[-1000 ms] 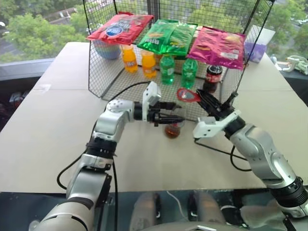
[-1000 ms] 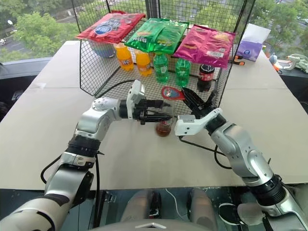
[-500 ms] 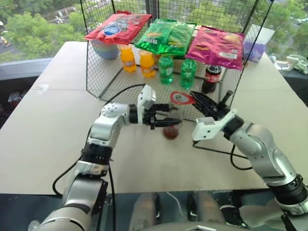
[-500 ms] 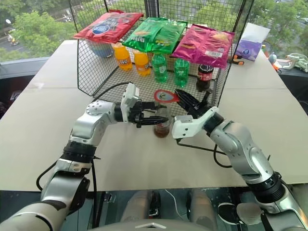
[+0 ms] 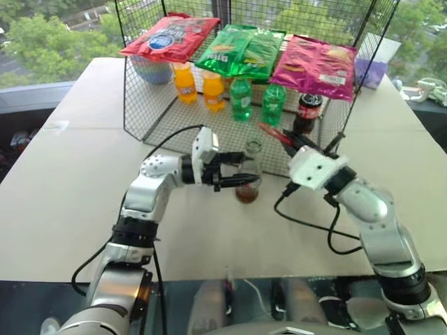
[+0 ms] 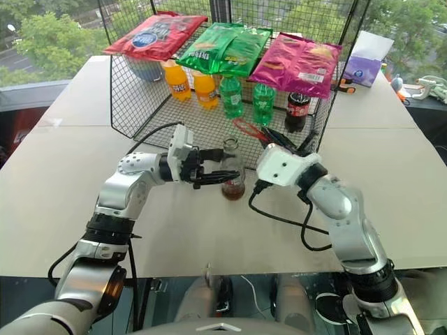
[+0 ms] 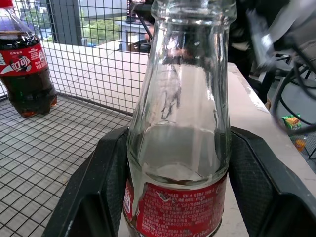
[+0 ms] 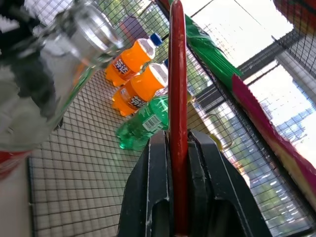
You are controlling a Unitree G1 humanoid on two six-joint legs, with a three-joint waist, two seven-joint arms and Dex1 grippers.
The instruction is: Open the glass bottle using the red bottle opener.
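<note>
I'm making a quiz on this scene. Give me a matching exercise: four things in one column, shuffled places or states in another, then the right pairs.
Things:
1. glass bottle
2. red bottle opener
3. red snack bag
4. cola bottle

Places or states:
A. on top of the wire rack
B. between the left gripper's fingers
C. pinched edge-on in the right gripper
D. inside the wire rack

Pairs: 1-B, 2-C, 3-A, 4-D

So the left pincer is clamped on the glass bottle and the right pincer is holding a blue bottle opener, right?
Not quite: the bottle opener in the right pincer is red, not blue, as the right wrist view shows. The left pincer does clamp the glass bottle.
</note>
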